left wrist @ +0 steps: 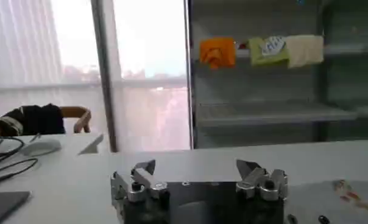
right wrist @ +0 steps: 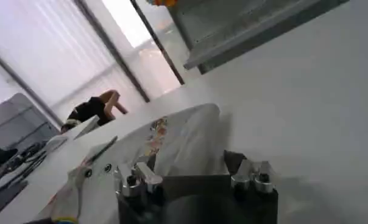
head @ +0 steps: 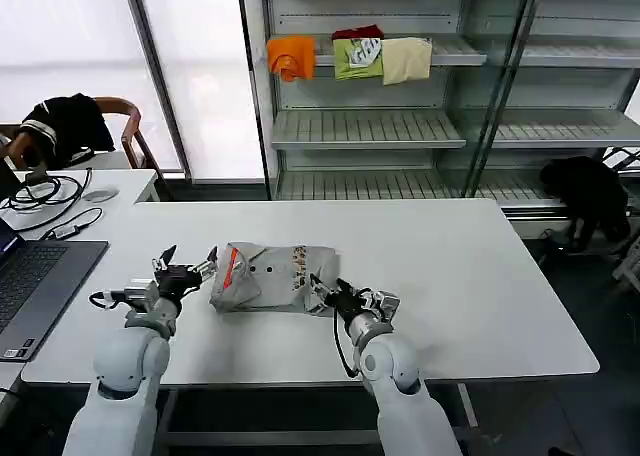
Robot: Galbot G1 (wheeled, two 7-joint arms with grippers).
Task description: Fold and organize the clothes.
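A folded light grey shirt point(head: 268, 278) with orange collar lining and a small multicoloured print lies on the white table point(head: 450, 266), near its middle. My left gripper point(head: 189, 263) is open just off the shirt's left end, with nothing between its fingers. In the left wrist view the gripper point(left wrist: 196, 169) stands wide open over bare table, with the shirt point(left wrist: 348, 196) off to one side. My right gripper point(head: 325, 292) is open at the shirt's front right corner. In the right wrist view the gripper point(right wrist: 190, 163) has the shirt's point(right wrist: 172, 137) edge reaching between its fingers.
A laptop point(head: 30, 288), cables point(head: 50, 191) and a mouse point(head: 100, 194) sit on a second table at left. A chair holds a black garment point(head: 65, 126). Shelves behind carry orange point(head: 291, 55), green point(head: 358, 56) and cream point(head: 407, 59) garments. Another black garment point(head: 590, 191) lies far right.
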